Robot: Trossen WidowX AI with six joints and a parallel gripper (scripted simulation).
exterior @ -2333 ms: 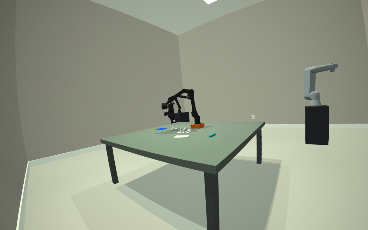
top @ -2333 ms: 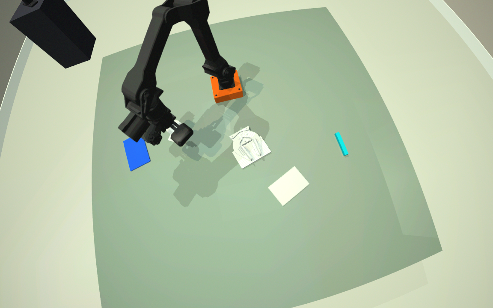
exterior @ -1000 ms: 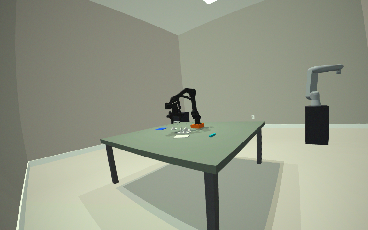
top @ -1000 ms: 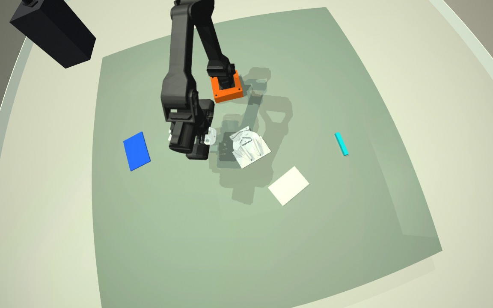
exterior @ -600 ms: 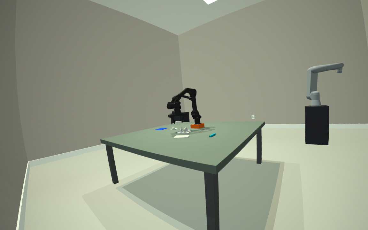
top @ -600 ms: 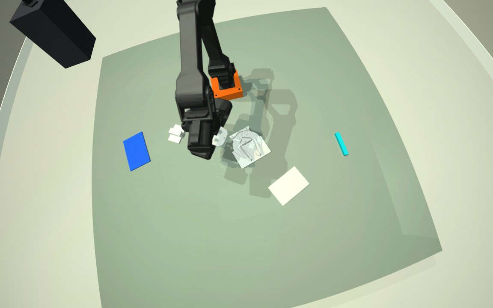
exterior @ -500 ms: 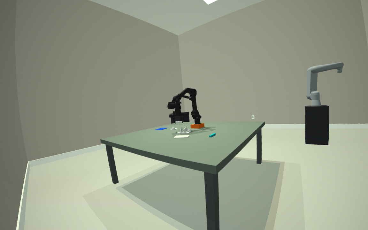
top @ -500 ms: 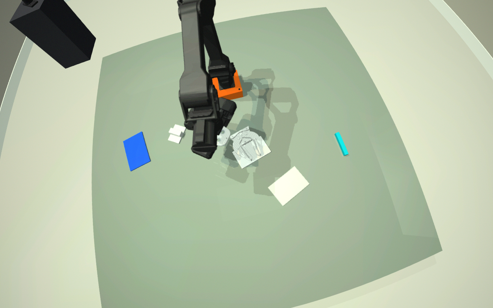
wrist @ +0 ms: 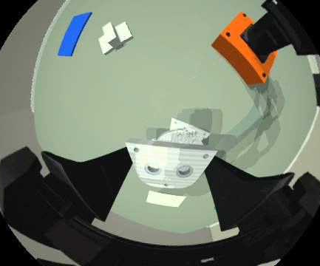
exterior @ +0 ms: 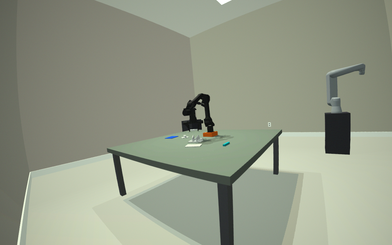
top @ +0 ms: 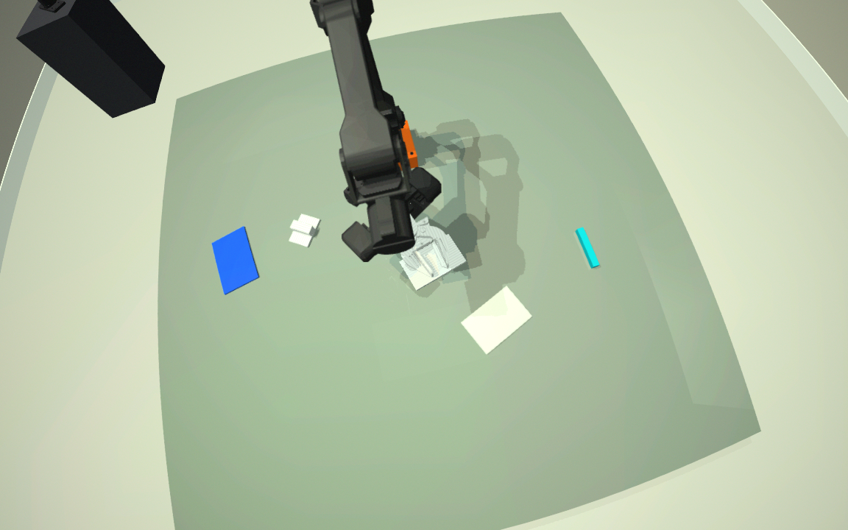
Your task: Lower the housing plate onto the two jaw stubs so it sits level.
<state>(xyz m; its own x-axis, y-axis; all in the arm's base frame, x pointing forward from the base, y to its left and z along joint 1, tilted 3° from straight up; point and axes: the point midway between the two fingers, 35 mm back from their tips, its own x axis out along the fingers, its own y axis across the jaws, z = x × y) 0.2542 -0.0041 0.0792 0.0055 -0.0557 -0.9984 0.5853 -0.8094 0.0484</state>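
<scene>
Blk arm (top: 366,105) (exterior: 207,106), chunky rounded links, orange sq. base (top: 411,159) (exterior: 210,134) (wrist: 230,55) w/ dk screws (wrist: 227,34).

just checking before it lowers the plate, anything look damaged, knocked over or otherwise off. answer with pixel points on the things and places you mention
Nothing stands out. The housing plate (wrist: 171,178) is gripped at both sides by the end effector (exterior: 193,130) (wrist: 170,152), with no visible damage. The jaw assembly (top: 432,258) (exterior: 195,140) stands upright on the table (top: 322,395) (exterior: 173,155).

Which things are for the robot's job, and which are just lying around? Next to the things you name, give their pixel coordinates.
For the job:
- housing plate (wrist: 168,174) (exterior: 193,130), held in the gripper (wrist: 170,152)
- white base with the two jaws (top: 432,263) (exterior: 195,140)

Just lying about, it seems:
- blue rectangle (top: 235,260) (exterior: 171,137) (wrist: 75,34)
- cream rectangle (top: 496,320) (exterior: 193,145) (wrist: 165,199)
- cyan bar (top: 587,247) (exterior: 226,144)
- small white stepped piece (top: 304,230) (exterior: 184,136) (wrist: 115,38)
</scene>
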